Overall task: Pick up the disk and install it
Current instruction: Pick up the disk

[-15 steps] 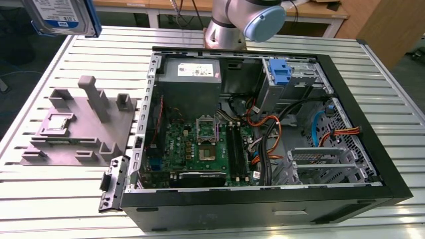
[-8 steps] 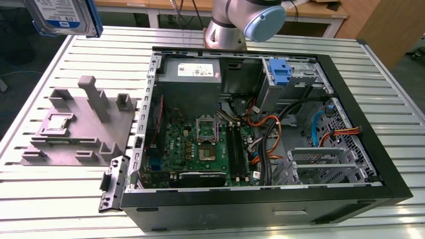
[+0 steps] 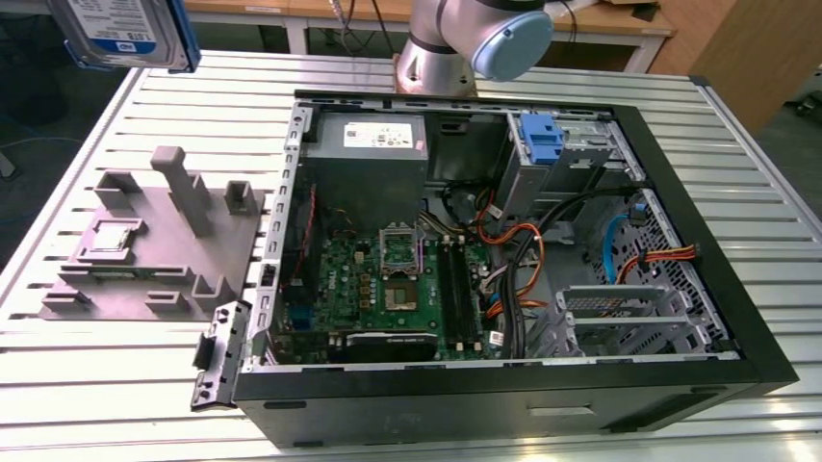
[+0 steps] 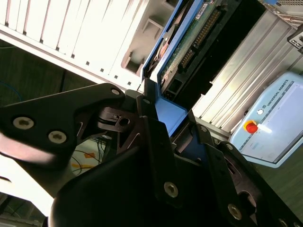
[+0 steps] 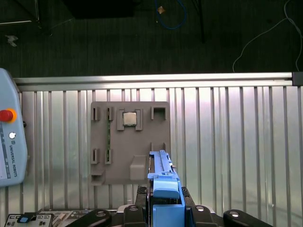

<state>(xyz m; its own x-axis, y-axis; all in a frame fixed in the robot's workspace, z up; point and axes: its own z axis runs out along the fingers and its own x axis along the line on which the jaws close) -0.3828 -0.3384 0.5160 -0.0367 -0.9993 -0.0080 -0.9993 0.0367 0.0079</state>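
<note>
the open computer case (image 3: 514,399) on the slatted table (image 3: 103,385) is seen from high up and at a slant in the exterior view, with the disk (image 3: 122,34) caught close to the lens. in the first wrist view the table is looked down on squarely from well above; the grey fixture block (image 5: 130,142) is shared with the exterior view. in the second wrist view the gripper (image 4: 158,125) is viewed from very near, along the disk's edge. the pendant (image 5: 10,137) is shared by both wrist views.
</note>
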